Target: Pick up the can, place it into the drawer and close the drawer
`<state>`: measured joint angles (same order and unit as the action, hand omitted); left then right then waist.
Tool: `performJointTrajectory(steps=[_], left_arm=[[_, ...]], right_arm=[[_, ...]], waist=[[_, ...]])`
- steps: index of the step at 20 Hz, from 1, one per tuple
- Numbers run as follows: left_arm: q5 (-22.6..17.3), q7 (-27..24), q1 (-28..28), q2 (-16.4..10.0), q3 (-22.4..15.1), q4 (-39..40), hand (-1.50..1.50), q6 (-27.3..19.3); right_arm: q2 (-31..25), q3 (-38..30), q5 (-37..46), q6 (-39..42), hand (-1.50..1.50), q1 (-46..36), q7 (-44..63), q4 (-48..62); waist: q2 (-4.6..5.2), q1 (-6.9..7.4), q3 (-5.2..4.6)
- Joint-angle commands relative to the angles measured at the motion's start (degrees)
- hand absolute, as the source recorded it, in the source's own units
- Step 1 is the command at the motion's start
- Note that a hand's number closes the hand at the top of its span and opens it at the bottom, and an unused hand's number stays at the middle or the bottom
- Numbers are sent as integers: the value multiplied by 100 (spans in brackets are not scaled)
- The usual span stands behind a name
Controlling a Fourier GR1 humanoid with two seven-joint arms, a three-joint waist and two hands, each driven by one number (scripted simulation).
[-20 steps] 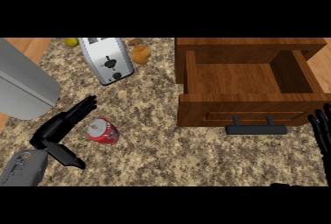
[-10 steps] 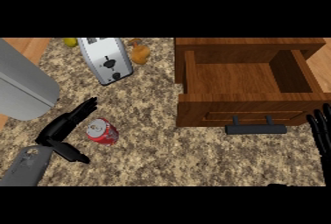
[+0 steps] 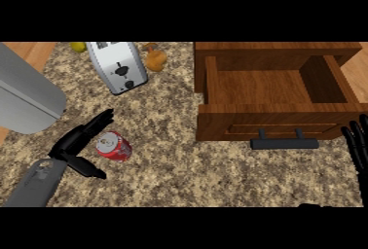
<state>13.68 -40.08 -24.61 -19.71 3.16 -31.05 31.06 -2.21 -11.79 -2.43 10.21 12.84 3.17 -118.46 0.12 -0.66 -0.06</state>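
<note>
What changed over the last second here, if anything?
The left hand edged right toward the can; it is open, fingers alongside the can, not gripping it. The can lies where it was, the drawer stays open, and the right hand rests at the view's right edge as before.

Bare counter (image 3: 173, 163) between can (image 3: 115, 146) and drawer (image 3: 273, 116)

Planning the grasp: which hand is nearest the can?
The left hand, open right beside the red can. The right hand rests open at the view's right edge, past the drawer.
</note>
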Motion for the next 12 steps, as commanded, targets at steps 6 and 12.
performJointTrajectory(steps=[6,12], left_arm=[[117,-847,-264,135,-92,748,-150,217],[92,-629,-482,237,-134,746,-150,216]], right_arm=[[-85,-162,-141,62,-150,-3,144,-198],[-75,-161,-218,34,-150,-133,325,-166]], waist=[[7,-13,0],[-2,10,3]])
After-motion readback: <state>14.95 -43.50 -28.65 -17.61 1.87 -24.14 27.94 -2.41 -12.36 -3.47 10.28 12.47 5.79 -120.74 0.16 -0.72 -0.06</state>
